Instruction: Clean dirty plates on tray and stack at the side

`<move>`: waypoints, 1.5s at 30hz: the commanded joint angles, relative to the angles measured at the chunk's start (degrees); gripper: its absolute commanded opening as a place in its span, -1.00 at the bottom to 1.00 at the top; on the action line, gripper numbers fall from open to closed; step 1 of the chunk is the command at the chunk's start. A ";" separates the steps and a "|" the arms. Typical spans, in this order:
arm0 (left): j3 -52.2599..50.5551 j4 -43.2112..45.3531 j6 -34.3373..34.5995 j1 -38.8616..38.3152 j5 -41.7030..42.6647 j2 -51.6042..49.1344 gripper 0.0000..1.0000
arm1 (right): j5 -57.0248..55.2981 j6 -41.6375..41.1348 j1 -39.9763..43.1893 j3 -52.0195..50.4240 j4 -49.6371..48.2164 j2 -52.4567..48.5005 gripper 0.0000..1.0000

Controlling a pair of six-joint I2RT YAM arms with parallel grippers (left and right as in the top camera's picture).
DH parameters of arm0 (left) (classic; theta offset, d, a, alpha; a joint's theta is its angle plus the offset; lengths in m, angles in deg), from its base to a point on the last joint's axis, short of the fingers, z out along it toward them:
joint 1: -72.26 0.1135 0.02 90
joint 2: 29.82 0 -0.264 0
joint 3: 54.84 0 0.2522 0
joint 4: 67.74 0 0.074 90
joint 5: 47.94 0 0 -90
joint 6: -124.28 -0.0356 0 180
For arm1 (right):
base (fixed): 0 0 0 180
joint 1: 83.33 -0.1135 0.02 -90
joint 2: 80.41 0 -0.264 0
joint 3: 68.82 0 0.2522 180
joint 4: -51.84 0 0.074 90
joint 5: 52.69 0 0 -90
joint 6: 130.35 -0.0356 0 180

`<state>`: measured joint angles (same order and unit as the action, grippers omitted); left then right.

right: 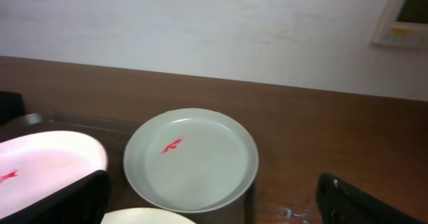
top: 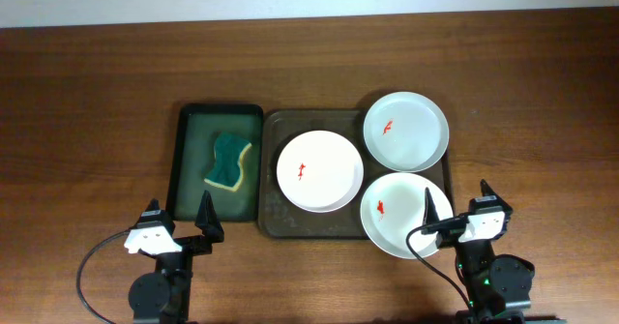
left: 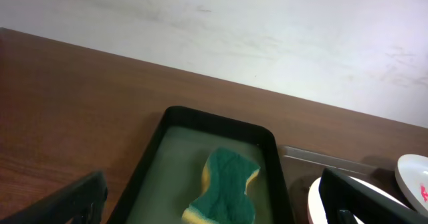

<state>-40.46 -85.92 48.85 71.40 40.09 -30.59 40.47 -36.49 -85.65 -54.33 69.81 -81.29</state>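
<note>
Since all three plates (top: 320,171) sit on the tray (top: 280,222) with red smears, nothing appears cleaned or stacked. The sponge (top: 229,162) lies unused, and the left gripper (top: 180,203) and right gripper (top: 456,191) gape wide, empty.

On my brown tray (top: 290,225) I see a centre plate (top: 320,171), far-right plate (top: 406,131) and near-right plate (top: 405,214), all white, flat, red-smeared; right two overhang
</note>
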 commanded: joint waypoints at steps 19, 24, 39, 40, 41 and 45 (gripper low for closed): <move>3.48 -2.08 -0.72 -0.22 -0.39 0.37 0.99 | 14.03 -11.89 0.11 5.81 0.04 0.42 0.97; 10.71 -8.13 -0.74 -0.22 -0.42 0.11 0.99 | 14.23 -11.87 0.11 14.64 7.87 -0.70 0.97; 46.12 -32.15 -6.25 -0.22 3.39 -25.07 0.99 | 19.56 -10.84 0.11 57.16 37.68 -36.61 0.97; 51.89 -37.22 -8.17 -0.22 4.55 -30.67 0.99 | 19.52 -9.40 0.11 63.65 44.63 -42.56 0.97; 55.25 -40.35 -8.48 -0.22 4.83 -33.83 0.99 | 19.54 -8.57 0.11 67.08 48.17 -45.66 0.97; 70.40 -56.50 -8.46 -0.22 4.87 -47.98 0.99 | 20.98 -8.79 0.11 79.82 57.86 -57.83 0.97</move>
<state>19.04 -134.40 42.77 71.40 43.50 -68.25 59.35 -46.26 -85.65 16.99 124.41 -131.34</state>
